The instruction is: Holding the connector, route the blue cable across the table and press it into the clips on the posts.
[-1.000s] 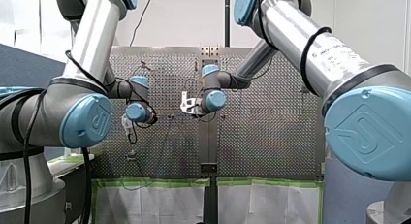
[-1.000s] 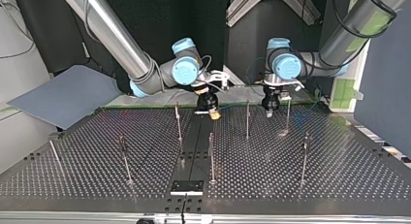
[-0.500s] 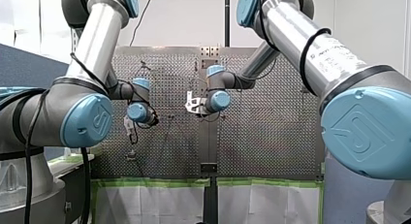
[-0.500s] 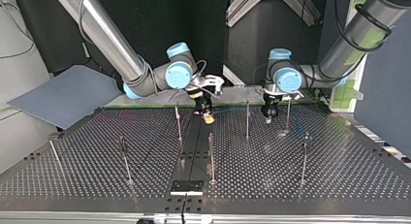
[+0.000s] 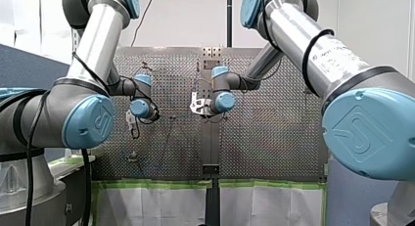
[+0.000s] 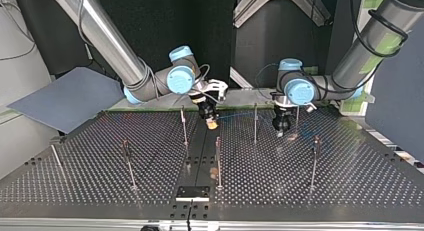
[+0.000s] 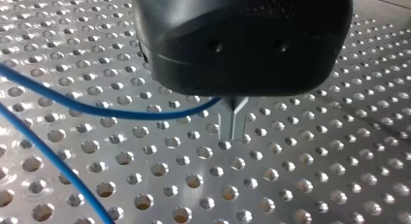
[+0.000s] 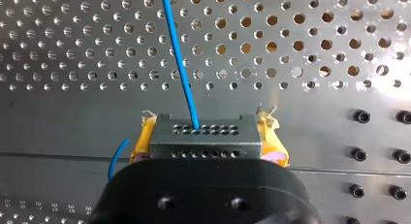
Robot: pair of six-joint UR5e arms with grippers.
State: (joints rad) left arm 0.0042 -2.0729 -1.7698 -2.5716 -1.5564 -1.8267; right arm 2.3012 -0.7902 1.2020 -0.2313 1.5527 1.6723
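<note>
My right gripper [image 8: 205, 127] is clamping the connector [image 8: 203, 142] and easing it down toward the centre post [image 6: 218, 161]. The blue cable [image 8: 177, 54] is trailing behind (nothing clipped yet). My left gripper [image 7: 233, 123], pinched narrow, is dropping too.

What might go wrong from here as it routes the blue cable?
The blue cable leaves the connector at one hole; a hard pull might strain that joint or twist the connector between the yellow pads. Slack cable looping beside my left gripper might snag a post.
</note>
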